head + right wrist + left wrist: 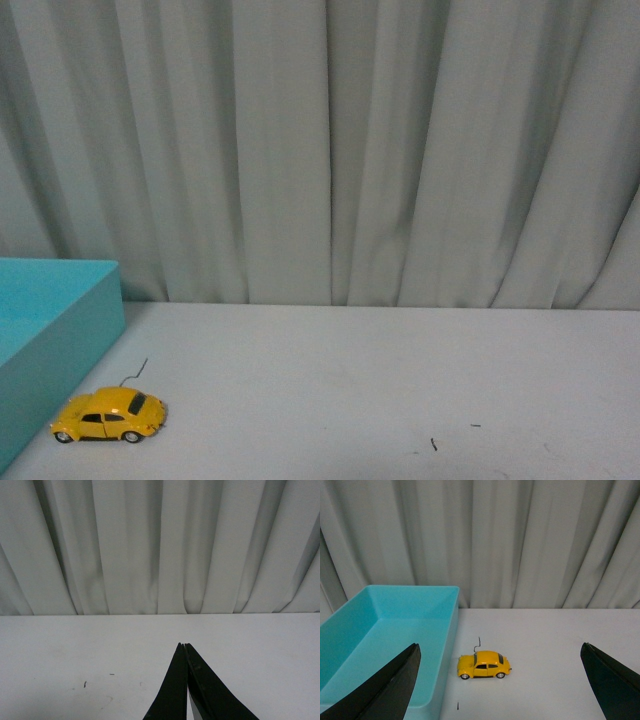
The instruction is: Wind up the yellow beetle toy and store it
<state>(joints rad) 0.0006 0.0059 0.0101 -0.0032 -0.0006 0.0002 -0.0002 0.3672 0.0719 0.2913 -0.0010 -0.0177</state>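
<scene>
We are seeing the yellow beetle toy (108, 415) sitting in the front view's lower left, just beside the teal bin (50, 330). Its long axis is running left-right, and the left end is the nose. The left gripper (498, 646) is gaping wide, empty; the right gripper (184, 646) is pressing its jaws together on nothing.

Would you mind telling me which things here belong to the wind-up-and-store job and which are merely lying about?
Job in hand:
- yellow beetle toy
- teal bin, probably where it gets stored
- left gripper, open
- right gripper, shut, holding nothing

Lying about:
- dark strand by the toy
- dark specks on the table
- curtain
</scene>
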